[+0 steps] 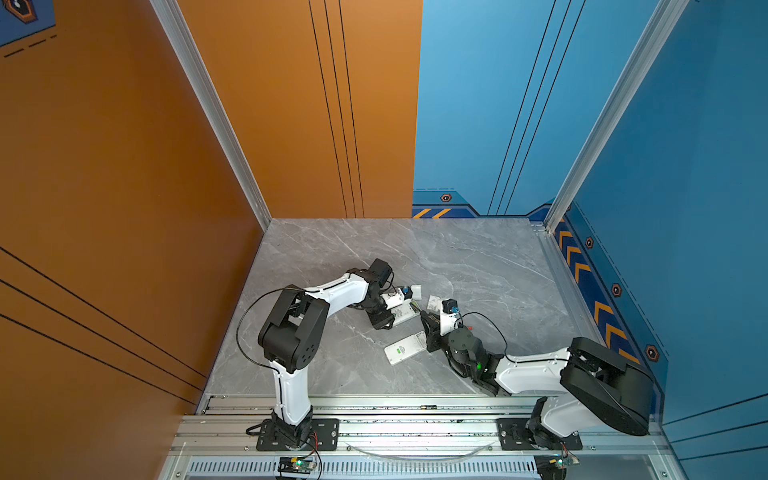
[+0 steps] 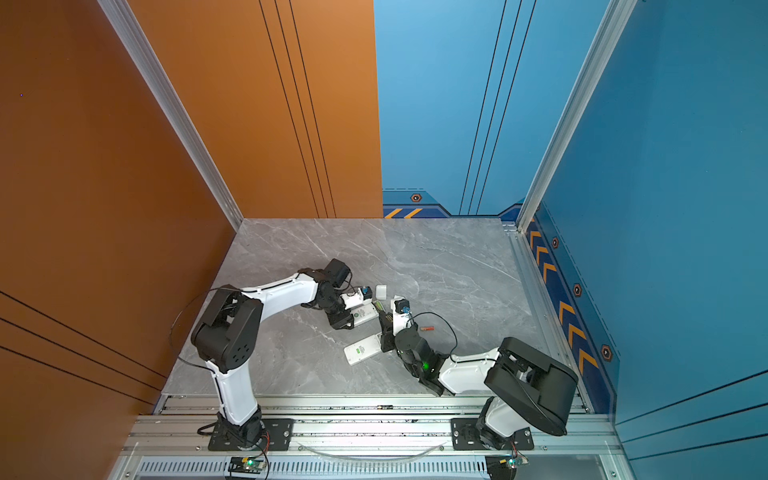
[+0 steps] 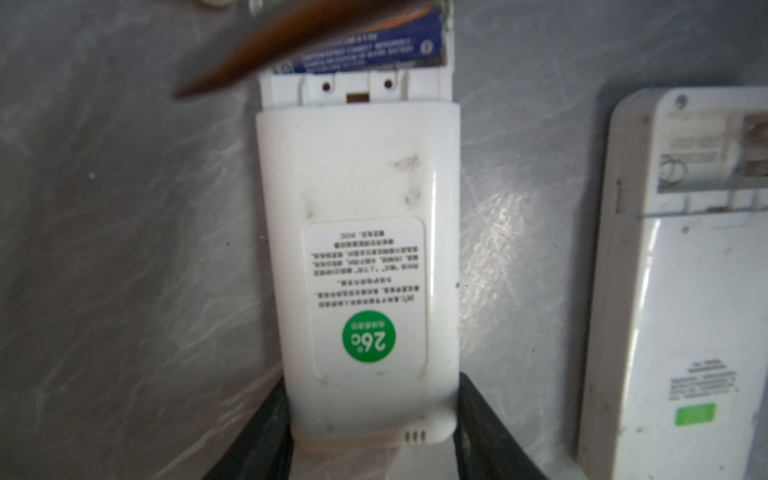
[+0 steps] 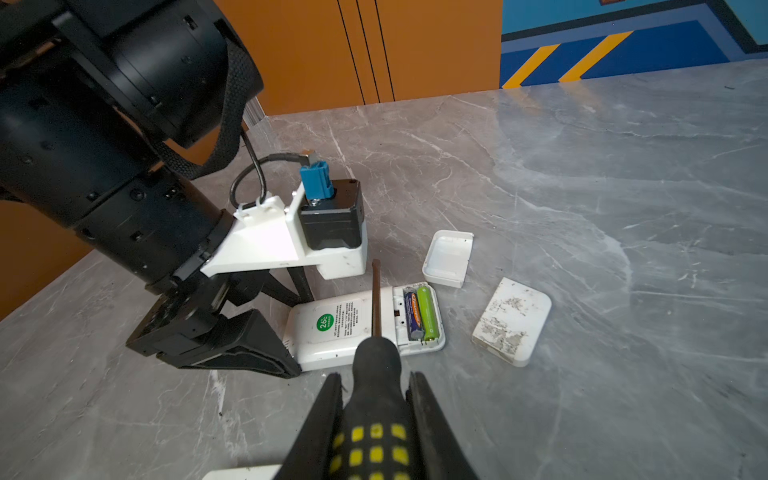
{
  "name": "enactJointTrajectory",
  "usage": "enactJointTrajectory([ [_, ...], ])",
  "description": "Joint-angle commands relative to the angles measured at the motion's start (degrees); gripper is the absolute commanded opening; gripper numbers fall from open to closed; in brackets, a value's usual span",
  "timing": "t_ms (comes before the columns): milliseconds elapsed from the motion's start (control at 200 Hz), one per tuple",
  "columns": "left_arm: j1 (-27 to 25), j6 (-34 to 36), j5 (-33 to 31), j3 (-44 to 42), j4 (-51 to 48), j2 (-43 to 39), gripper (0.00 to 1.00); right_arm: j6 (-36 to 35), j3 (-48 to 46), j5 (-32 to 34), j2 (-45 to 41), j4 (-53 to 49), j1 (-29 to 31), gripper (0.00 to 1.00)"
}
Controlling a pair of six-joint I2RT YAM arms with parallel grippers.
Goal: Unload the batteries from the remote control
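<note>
You have two batteries seated side by side in the open compartment of the remote [image 4: 332, 328]: a blue-labelled battery [image 4: 412, 315] and a green battery [image 4: 427, 312], the green one nearer the remote's end. The remote lies back-up on the counter [image 4: 582, 166], and your left pincer [image 4: 301, 332] grips its opposite end, one on each long edge; the left wrist view shows both fingers [image 3: 482, 428] touching the casing. Your right pincer [image 4: 376, 399] is clamped on the black-and-yellow handle of a screwdriver [image 4: 376, 357], whose shaft crosses above the remote's back just beside the compartment, on the blue-labelled battery's side. An upturned white cover [image 4: 448, 258] lies just beside the compartment end; a scuffed white cover [image 4: 512, 321] lies near, apart from both. A second remote [image 2: 362, 349] lies back-up nearer the arm bases, one end hidden under the right arm. Only the top views show an orange-red battery [image 2: 427, 328] loose on the counter, right of the right wrist and well apart from both remotes. In both top views the batteries in the compartment are too small to tell apart. The left wrist view alone shows the print on the blue-labelled battery and the second remote's uncovered compartment; there the shaft is a brown blur across the battery, and the green one cannot be made out.
</note>
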Motion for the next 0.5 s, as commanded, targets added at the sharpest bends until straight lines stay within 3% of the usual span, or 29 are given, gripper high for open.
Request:
enactJointTrajectory([
  [0, -0.93, 0.23, 2.22, -1.68, -4.49, 4.16, 0.00, 0.47, -0.25, 1.34, -2.99, -3.48, -0.16, 0.00],
  [230, -1.63, -1.13, -2.82, -5.07, -0.78, 1.48, 0.00, 3.40, 2.77, -1.11, -10.03, -19.92, -2.34, 0.00],
  [495, -2.67, -1.23, -6.94, -8.34, 2.75, -1.27, 0.00, 8.80, 9.89, -12.11, -11.38, -35.38, -8.11, 0.00],
])
